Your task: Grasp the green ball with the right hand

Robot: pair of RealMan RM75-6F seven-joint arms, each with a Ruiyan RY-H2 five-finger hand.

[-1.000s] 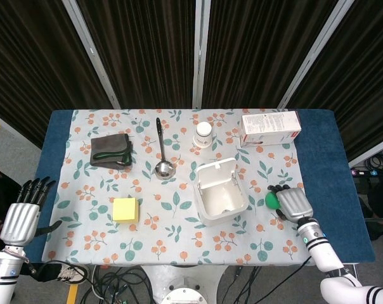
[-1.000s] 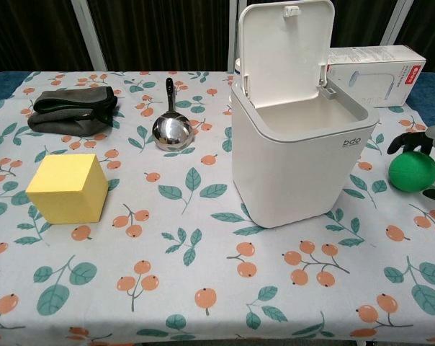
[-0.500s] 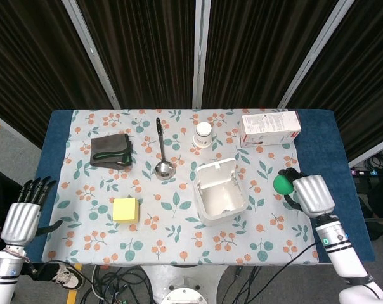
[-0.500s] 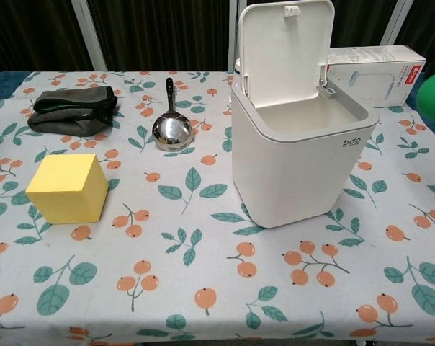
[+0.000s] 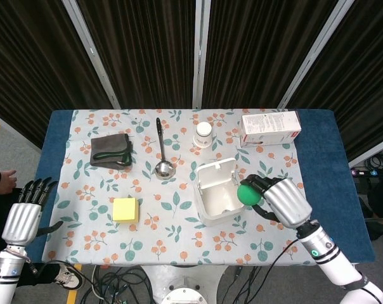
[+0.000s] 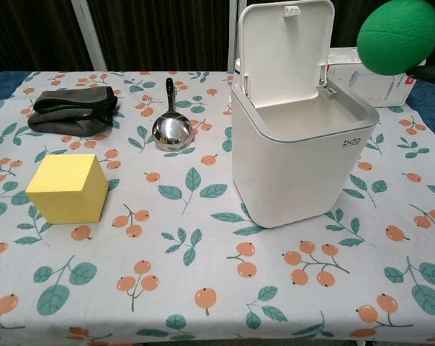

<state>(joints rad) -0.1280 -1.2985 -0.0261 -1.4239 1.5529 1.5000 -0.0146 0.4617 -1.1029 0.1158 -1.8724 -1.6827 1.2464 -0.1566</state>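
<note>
The right robot hand (image 5: 281,201) grips the green ball (image 5: 248,194), its dark fingers (image 5: 257,183) curled around it, and holds it in the air just beside the right rim of the white bin (image 5: 220,192); in the chest view the green ball (image 6: 398,27) shows high at the upper right, above and to the right of the bin's opening, with only a dark fingertip visible at the frame edge. The white bin (image 6: 297,155) stands on the table (image 5: 318,152) with its lid (image 6: 284,43) hinged upright at the back, its inside bare as far as can be seen. The left robot hand (image 5: 25,212) hangs off the left edge of the table, its fingers apart and pointing up, holding nothing. On the floral tablecloth (image 5: 172,209), a yellow cube (image 5: 125,209) sits in front and to the left of the bin, a folded dark cloth (image 5: 111,151) lies toward the back left, and a metal ladle (image 5: 162,152) lies between the cloth and the bin, bowl toward the robot. A small white bottle (image 5: 204,134) stands behind the bin, and a white carton with red print (image 5: 270,128) lies at the back right, well apart from the ball.
</note>
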